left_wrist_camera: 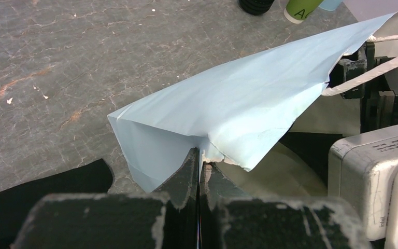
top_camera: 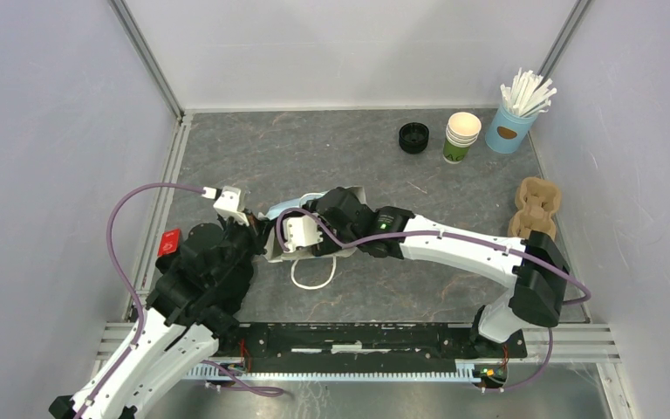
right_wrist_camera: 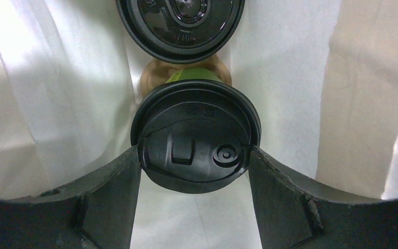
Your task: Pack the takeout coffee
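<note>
Gripping front coffee cup (right_wrist_camera: 194, 140) by its lid: right end effector (right_wrist_camera: 194, 155), shown only by its wrist view; left end effector (left_wrist_camera: 201, 160) pinched shut on bag (left_wrist_camera: 228, 109) rim.

Pale blue bag (left_wrist_camera: 228, 104), green cup (right_wrist_camera: 190, 77) with black lid (right_wrist_camera: 197, 140), grey marbled table (left_wrist_camera: 57, 62), tan carrier (top_camera: 534, 208)

grey table (top_camera: 314, 157): lid stack (top_camera: 413, 137), cup stack (top_camera: 461, 137), straw holder (top_camera: 512, 127), cardboard carrier (top_camera: 534, 208), paper bag (left_wrist_camera: 228, 109).
</note>
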Robot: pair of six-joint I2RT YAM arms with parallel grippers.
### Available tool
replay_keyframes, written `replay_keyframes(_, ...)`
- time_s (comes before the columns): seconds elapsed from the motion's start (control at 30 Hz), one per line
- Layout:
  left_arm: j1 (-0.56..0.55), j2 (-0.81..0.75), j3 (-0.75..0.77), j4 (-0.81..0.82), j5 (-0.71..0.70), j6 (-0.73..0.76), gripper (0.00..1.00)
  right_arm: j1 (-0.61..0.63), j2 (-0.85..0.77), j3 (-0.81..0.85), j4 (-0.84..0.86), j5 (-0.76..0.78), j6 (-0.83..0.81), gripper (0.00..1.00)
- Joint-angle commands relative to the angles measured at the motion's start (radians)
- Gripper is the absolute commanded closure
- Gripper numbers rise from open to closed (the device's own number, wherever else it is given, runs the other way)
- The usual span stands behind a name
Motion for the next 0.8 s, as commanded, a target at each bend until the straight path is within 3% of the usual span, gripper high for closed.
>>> replay_keyframes(0.0,0.0,-0.007,0.018,0.02,0.018,-0.046,0.98,-0.024,0.041,0.0,-0.019,0.042,-0.024,1.0)
replay_keyframes(0.23,0.001,0.068,0.116,-0.048,0.035,-0.077,0.98,-0.025,0.091,0.176,-0.21,-0.031,0.019,1.0)
replay_keyframes(0.43,0.001,0.149,0.222,-0.137,0.135,-0.115,0.98,-0.019,0.097,0.285,-0.364,-0.093,0.124,1.0)
replay_keyframes(0.77,0.0,0.233,0.336,-0.222,0.289,-0.226,0.98,0.015,0.042,0.243,-0.543,-0.208,0.338,1.0)
